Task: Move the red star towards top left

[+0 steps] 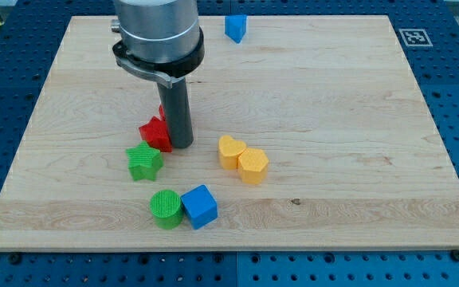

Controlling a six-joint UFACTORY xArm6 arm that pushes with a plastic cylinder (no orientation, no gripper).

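The red star (154,132) lies on the wooden board (333,104), left of the middle. My tip (181,145) rests on the board right against the star's right side, and the rod hides part of the star. A green star (144,162) lies just below the red star, close to it or touching.
A yellow heart (230,151) and a yellow hexagon-like block (253,166) sit together right of my tip. A green cylinder (166,209) and a blue cube (199,206) touch near the view's bottom. A blue block (235,27) lies at the top edge.
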